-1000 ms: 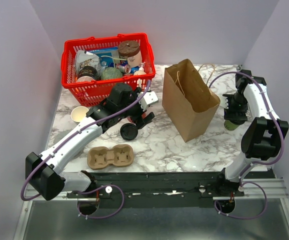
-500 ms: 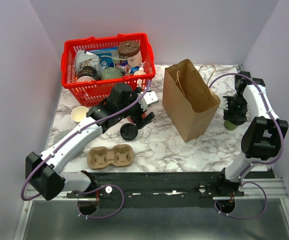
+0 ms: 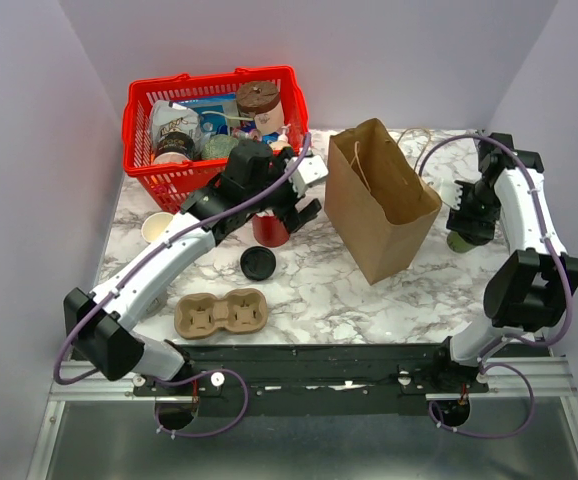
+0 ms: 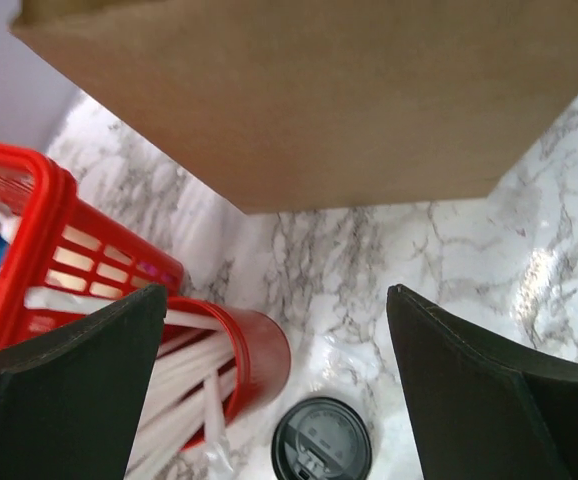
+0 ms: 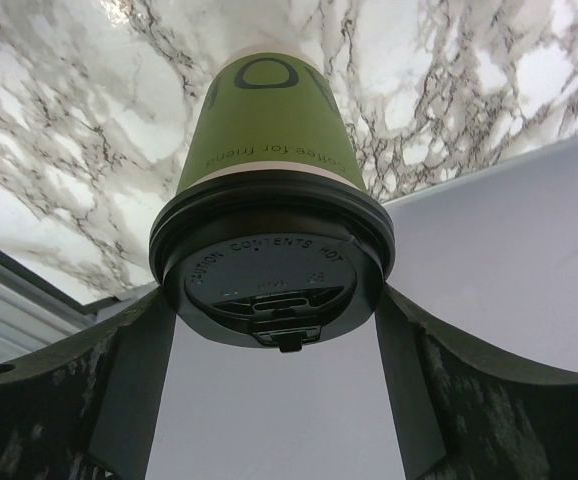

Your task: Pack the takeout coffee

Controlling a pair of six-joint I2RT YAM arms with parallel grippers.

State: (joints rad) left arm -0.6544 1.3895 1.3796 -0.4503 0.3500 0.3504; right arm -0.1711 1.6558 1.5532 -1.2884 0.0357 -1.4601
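The takeout coffee (image 5: 269,130), a green cup with a black lid, is held just off the marble at the far right, beside the brown paper bag (image 3: 381,200). My right gripper (image 5: 274,300) straddles it from above, and both fingers press against the lid's rim. From the top view the right gripper (image 3: 469,215) covers most of the takeout coffee (image 3: 459,241). My left gripper (image 3: 291,207) hangs open and empty between basket and bag, over a red cup of white straws (image 4: 239,350).
A loose black lid (image 3: 258,263) lies on the marble near the red cup (image 3: 269,230). The red basket (image 3: 141,112) of groceries stands at the back left. A cardboard cup carrier (image 3: 221,312) lies near the front edge, and a cream cup (image 3: 159,228) sits to the left.
My left arm has swung back towards the basket, uncovering the red cup. My right gripper's fingers have narrowed onto the coffee's lid, and the arm has shifted slightly backward.
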